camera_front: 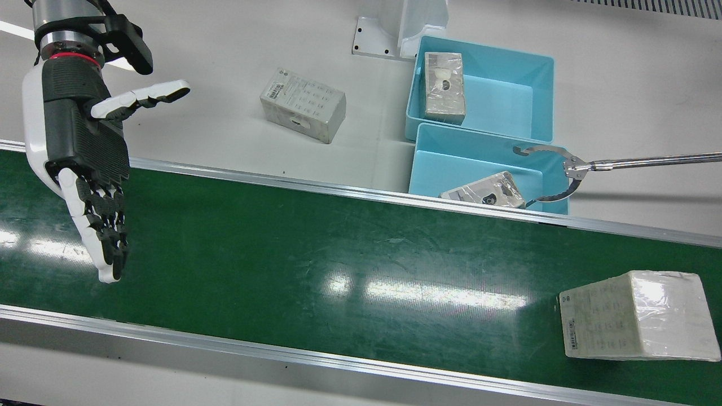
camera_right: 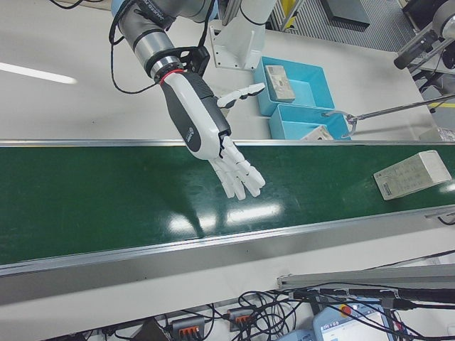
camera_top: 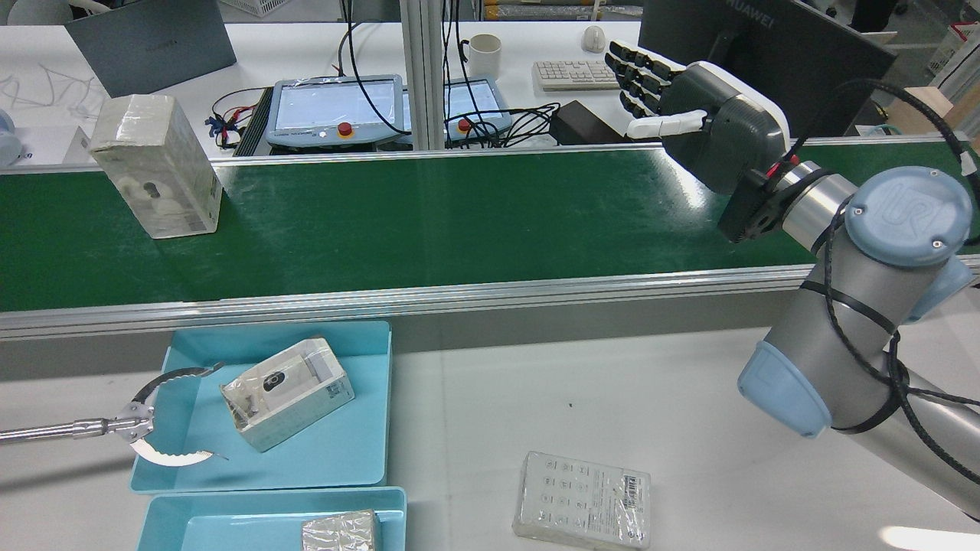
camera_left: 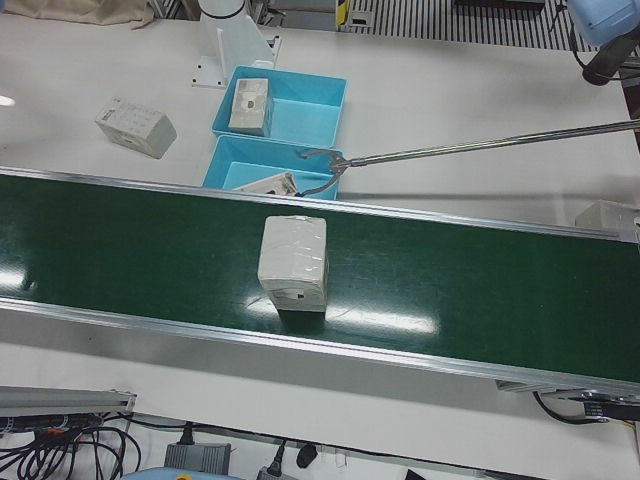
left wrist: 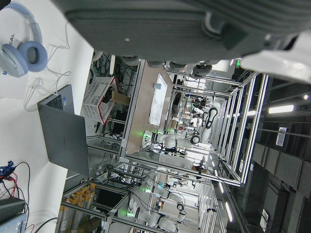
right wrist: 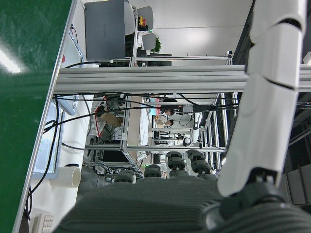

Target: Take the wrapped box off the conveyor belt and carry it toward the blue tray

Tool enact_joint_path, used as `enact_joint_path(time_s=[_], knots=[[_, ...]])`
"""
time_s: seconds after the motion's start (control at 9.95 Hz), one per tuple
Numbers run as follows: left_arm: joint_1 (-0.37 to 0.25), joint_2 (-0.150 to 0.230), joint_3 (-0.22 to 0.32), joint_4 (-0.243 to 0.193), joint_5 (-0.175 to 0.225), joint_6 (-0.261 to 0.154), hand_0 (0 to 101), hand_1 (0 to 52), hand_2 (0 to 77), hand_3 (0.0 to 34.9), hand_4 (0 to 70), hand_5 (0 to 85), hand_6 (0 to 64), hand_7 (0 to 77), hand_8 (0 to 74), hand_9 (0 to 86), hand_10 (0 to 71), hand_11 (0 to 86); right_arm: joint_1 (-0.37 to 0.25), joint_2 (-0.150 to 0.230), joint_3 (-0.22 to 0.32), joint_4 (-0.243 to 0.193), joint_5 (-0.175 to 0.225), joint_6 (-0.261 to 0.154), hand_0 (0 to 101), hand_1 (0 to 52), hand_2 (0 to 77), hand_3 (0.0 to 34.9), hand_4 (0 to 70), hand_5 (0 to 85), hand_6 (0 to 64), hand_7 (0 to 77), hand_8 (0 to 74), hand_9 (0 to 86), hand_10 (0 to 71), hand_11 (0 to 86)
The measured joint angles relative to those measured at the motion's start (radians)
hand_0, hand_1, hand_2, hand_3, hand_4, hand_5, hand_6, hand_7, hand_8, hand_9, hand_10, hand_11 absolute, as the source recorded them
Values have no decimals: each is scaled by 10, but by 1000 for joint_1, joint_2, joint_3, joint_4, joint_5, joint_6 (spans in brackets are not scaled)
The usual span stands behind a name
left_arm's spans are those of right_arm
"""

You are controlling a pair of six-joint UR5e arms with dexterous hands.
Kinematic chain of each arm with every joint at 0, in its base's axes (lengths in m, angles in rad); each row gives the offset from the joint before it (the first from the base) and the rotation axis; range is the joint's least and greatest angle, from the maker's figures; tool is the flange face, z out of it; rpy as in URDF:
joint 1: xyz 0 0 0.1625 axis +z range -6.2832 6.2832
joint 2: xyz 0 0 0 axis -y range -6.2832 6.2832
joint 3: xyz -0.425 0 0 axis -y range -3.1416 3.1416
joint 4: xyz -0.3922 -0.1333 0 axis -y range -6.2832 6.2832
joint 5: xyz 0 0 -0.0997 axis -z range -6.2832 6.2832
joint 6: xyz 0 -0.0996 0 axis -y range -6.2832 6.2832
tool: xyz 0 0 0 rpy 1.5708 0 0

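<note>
Front view: right hand (camera_front: 84,163) hovers over the conveyor belt (camera_front: 338,270), fingers spread, holding nothing; wrapped box (camera_front: 637,316) sits far down-belt. Reacher-grabber tool (camera_front: 555,172) pokes into the nearer blue tray (camera_front: 451,163). Left hand's state: open, apparently empty.

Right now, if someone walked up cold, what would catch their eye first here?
Probably the right hand, open with fingers spread, hovering over one end of the green conveyor belt. Next, the wrapped box sitting alone on the belt's far end, away from the hand. Then the long reacher tool poking into a blue tray that holds another wrapped box.
</note>
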Motion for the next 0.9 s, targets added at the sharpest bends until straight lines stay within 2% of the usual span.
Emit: enact_joint_path(time_s=[0.7,0.9], knots=[[0,0,0,0,0,0,0,0,5,0,0,11,0,0,0,0,0,0,-17,19,-13,1,-1,-1,459,104,82,39,33,60,0,5,16,11,0,11],[0,0,0,0,0,0,0,0,11,0,0,11,0,0,0,0,0,0,-20,30,-25,1,-1,2,459,104,71,53,33,60,0,5,16,11,5,11]])
